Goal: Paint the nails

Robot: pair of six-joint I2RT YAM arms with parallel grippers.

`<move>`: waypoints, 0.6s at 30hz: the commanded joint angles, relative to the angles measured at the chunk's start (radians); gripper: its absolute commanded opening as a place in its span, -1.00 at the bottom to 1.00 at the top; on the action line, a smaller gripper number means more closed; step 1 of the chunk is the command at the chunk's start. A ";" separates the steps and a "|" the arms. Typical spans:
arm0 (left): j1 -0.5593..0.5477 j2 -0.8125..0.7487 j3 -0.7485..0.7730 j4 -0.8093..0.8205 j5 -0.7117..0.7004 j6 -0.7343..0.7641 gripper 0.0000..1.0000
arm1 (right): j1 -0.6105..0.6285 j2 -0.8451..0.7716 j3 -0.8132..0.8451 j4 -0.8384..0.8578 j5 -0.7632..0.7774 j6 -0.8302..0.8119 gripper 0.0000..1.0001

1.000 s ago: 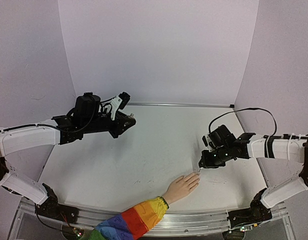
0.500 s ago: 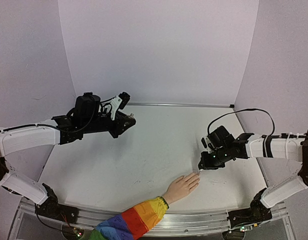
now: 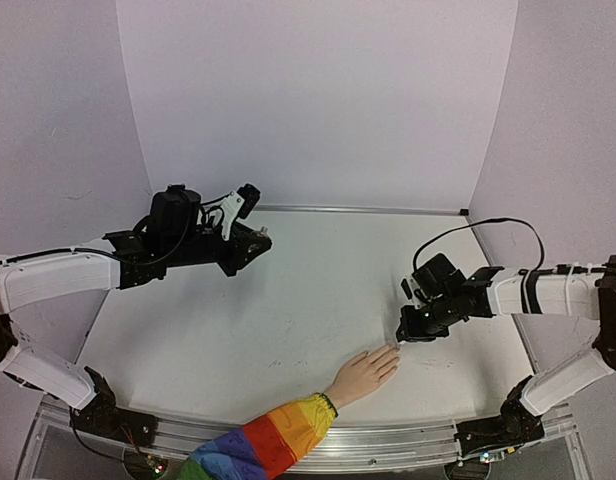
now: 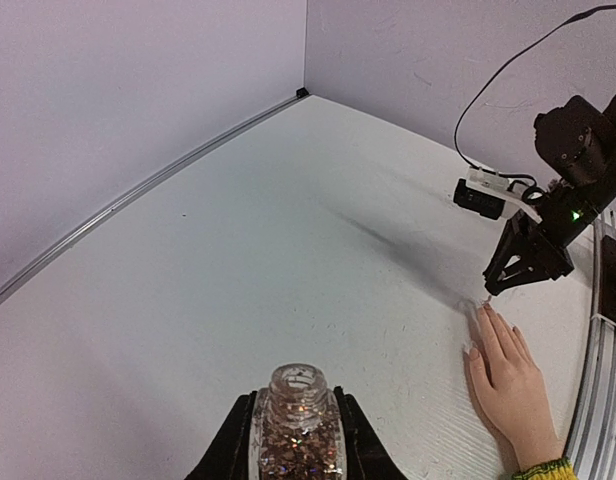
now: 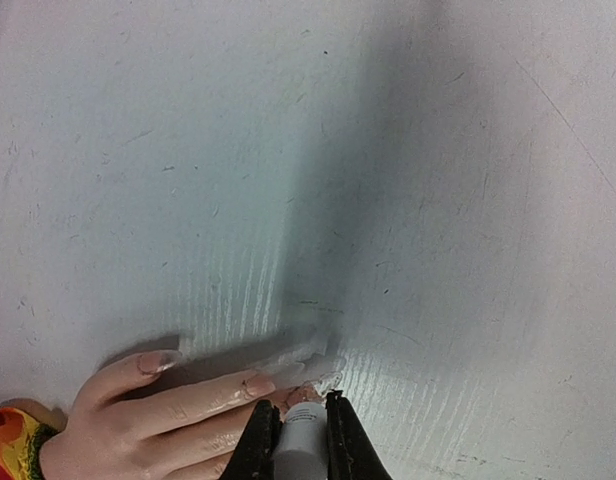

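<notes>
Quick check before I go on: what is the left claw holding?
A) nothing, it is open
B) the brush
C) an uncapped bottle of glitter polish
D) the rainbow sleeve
C: the left wrist view shows the left claw shut on the uncapped glitter bottle; the white brush handle sits in the right claw.

No text, label, brand mark, number or sign is showing legibly in any of the three views.
</notes>
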 commanded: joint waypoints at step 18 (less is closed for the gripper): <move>0.005 -0.015 0.018 0.054 0.027 -0.010 -1.00 | 0.006 -0.003 0.062 -0.022 0.147 0.062 -1.00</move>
